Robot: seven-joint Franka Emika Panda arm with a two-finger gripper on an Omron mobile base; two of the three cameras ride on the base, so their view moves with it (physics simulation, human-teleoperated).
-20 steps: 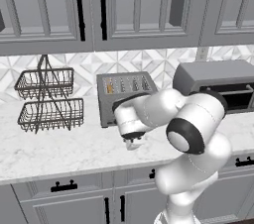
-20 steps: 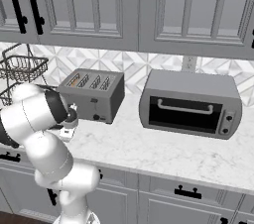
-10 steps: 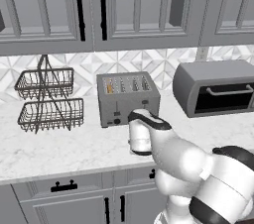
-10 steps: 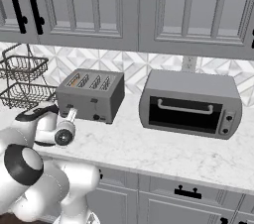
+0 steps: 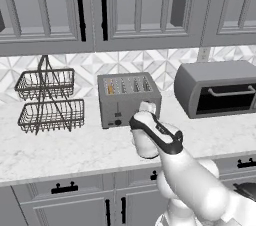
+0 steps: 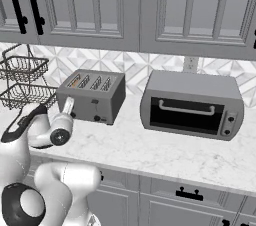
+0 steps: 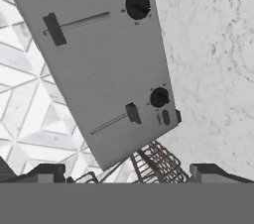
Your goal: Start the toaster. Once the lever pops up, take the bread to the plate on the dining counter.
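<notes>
The brushed-grey toaster (image 5: 128, 101) (image 6: 93, 95) stands on the marble worktop against the tiled wall. A golden edge of the bread (image 5: 109, 87) (image 6: 75, 80) shows in its left-most slot. My gripper (image 7: 128, 173) (image 5: 148, 105) (image 6: 67, 105) hovers just in front of the toaster's face, open, with nothing between its fingertips (image 7: 47, 172). In the hand view the toaster (image 7: 99, 59) is rolled sideways. One lever (image 7: 132, 113) sits at the knob end of its slot, and the other lever (image 7: 53, 28) at the far end. The plate and the dining counter are out of view.
A two-tier wire basket rack (image 5: 47, 101) (image 6: 22, 82) stands left of the toaster. A grey toaster oven (image 5: 217, 90) (image 6: 192, 105) sits to its right. Upper cabinets (image 5: 125, 5) hang overhead. The marble worktop (image 5: 75, 150) stretches in front of the appliances.
The arm has swung: its elbow dropped low and to the right, and the hand now points up at the toaster front. The fingers have spread a little wider.
</notes>
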